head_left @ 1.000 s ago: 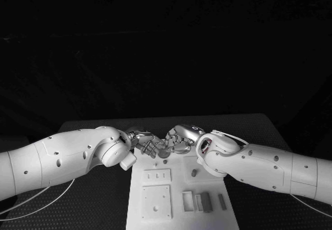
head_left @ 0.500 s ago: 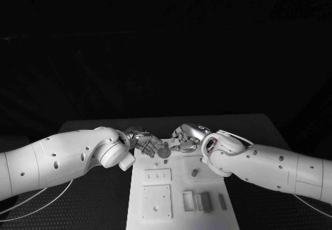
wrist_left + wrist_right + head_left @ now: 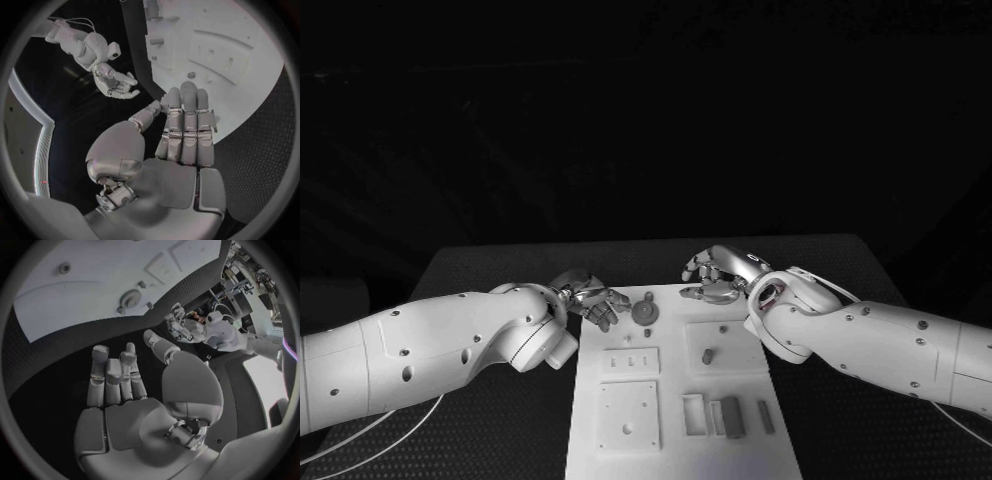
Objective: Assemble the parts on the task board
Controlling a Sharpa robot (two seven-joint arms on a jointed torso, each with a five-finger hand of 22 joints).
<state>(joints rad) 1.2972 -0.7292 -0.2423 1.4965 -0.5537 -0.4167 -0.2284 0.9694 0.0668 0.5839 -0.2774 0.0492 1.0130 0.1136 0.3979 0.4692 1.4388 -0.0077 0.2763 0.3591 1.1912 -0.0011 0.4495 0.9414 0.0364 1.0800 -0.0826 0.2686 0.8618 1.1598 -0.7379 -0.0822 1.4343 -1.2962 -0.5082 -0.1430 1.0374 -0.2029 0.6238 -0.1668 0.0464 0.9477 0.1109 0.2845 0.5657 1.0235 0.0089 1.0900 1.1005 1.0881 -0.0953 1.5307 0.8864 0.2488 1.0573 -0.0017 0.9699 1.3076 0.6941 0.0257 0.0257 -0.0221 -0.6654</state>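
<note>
The white task board lies in the middle of the table. A round grey part sits at the board's far end, seen too in the right wrist view. My left hand hovers just left of that part, fingers curled and holding nothing. My right hand is over the board's far right corner, fingers apart and also holding nothing. A small grey part stands mid-board. Several grey bars lie near the front edge.
Two raised white square plates sit on the board's left half. Black matting covers the table around the board. Each wrist view shows the other hand: the right hand, the left hand.
The two hands, close together over the round part a second ago, have drawn apart. The left moved back to the left, the right moved right and farther away. The round part now lies untouched.
</note>
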